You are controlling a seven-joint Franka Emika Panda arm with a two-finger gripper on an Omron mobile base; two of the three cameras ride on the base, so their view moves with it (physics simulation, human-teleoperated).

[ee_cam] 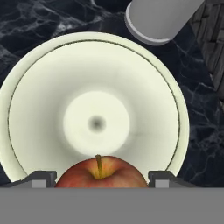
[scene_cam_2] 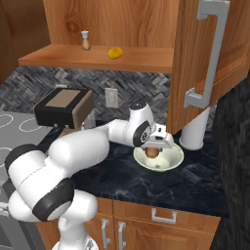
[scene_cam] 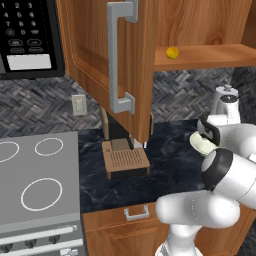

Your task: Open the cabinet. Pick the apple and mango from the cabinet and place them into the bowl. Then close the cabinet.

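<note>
The cabinet stands open, with its door [scene_cam: 85,50] [scene_cam_2: 195,49] swung out over the counter. On its shelf lies the yellow mango [scene_cam: 172,53] [scene_cam_2: 114,53]. The cream bowl [scene_cam: 200,145] [scene_cam_2: 171,163] [ee_cam: 43,87] sits on the dark counter below the right-hand door. My gripper [scene_cam_2: 153,146] [ee_cam: 103,179] hangs right over the bowl, shut on the red apple [scene_cam_2: 152,153] [ee_cam: 101,175]. The apple sits stem up between the two fingertips, above the bowl's rim and off the bowl's centre.
A small shaker [scene_cam_2: 85,40] stands on the shelf left of the mango. A brown box appliance [scene_cam: 125,160] [scene_cam_2: 63,107] sits on the counter, and a pale cylinder [scene_cam_2: 195,132] [ee_cam: 157,19] stands just behind the bowl. The stove [scene_cam: 35,190] is at the left.
</note>
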